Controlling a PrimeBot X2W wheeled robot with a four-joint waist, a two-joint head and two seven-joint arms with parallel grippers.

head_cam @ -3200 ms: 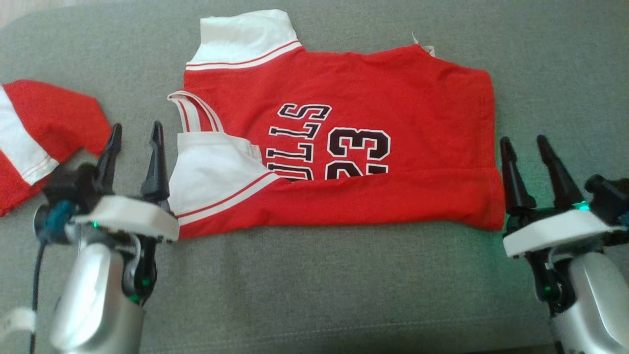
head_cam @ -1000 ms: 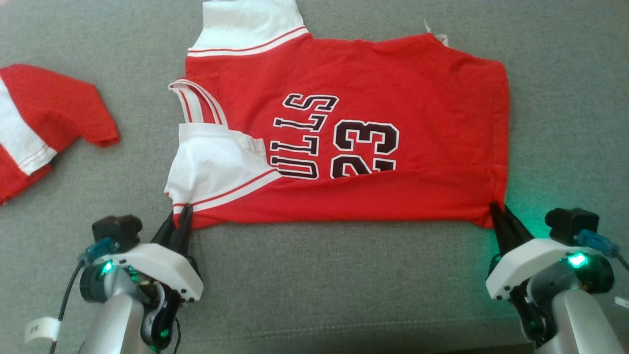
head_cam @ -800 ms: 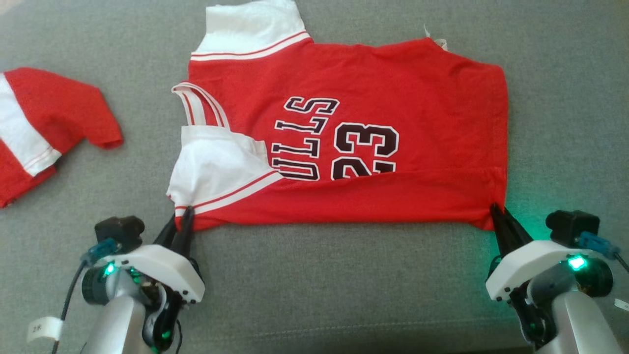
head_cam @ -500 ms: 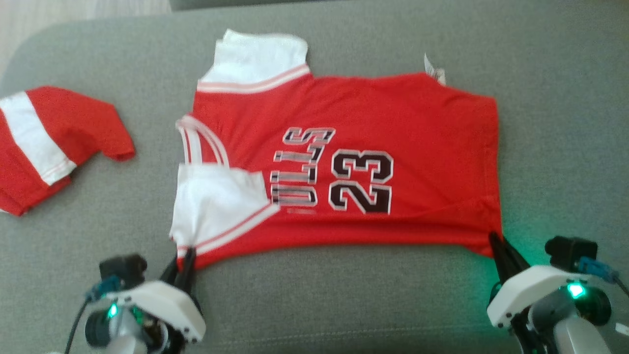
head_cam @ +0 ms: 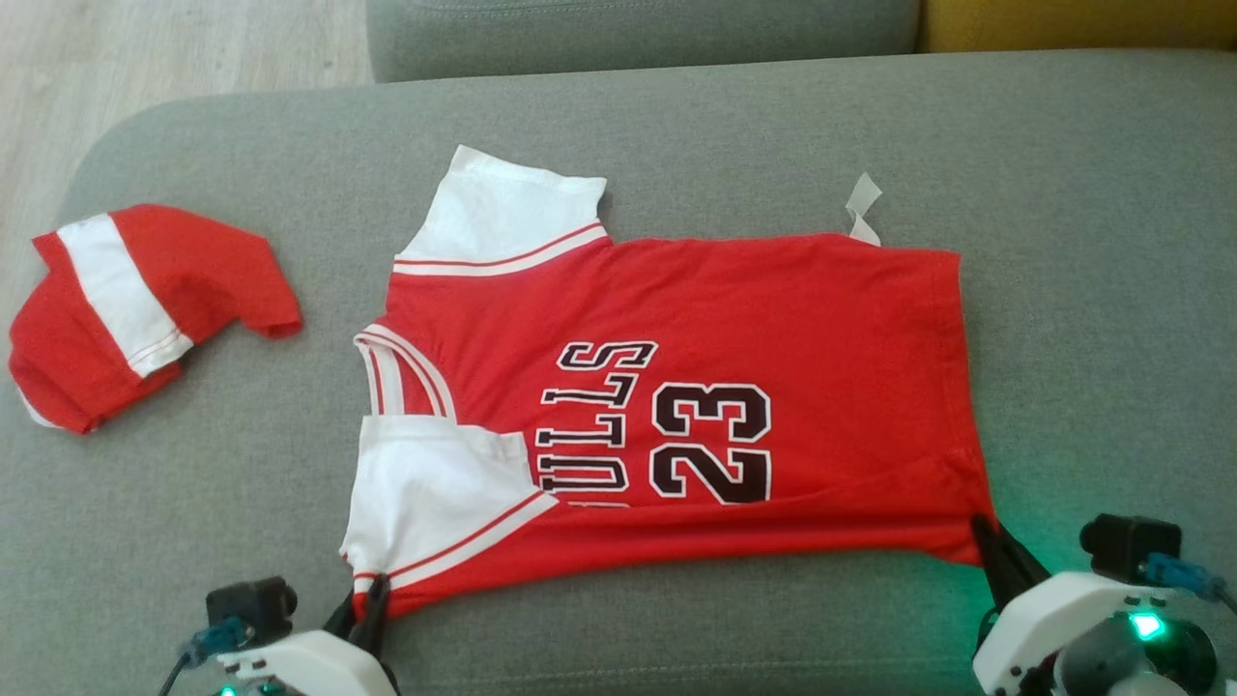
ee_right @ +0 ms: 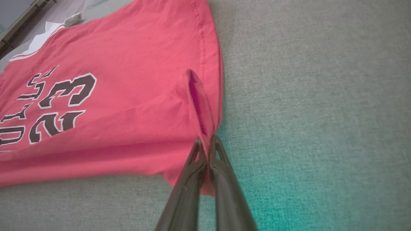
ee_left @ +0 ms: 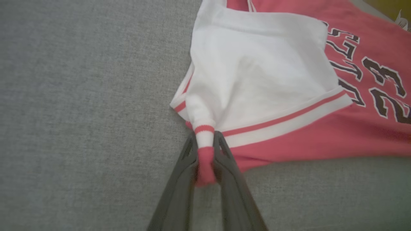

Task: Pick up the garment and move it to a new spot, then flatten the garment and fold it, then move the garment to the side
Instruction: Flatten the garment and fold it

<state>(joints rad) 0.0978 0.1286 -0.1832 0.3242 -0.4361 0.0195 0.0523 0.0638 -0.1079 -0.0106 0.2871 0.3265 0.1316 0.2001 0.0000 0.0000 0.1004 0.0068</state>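
Head view: the red jersey [head_cam: 696, 319] lies spread flat at the centre of the grey sofa cushion [head_cam: 676, 116]. Its neck is toward 9 o'clock, its hem is toward 3 o'clock, and the "23" print faces up. The near white sleeve [head_cam: 425, 483] is folded over the chest, at 8 o'clock from the print.

The left gripper [head_cam: 365, 604], at 7 o'clock, has its fingers drawn narrow on the jersey's near sleeve corner. The left wrist view shows a bunch of white-and-red trim clamped between them. The right gripper [head_cam: 988, 541], at 4 o'clock, has its fingers pressed fully together on the near hem corner. The right wrist view shows a raised ridge of red cloth running up from the tips.

A white label [head_cam: 863, 208] sticks out from the jersey's far edge at 1 o'clock. A second red-and-white garment [head_cam: 145, 309] lies crumpled at 9 o'clock, well apart from the jersey. Wood floor [head_cam: 193, 48] shows at 11 o'clock beyond the cushion.
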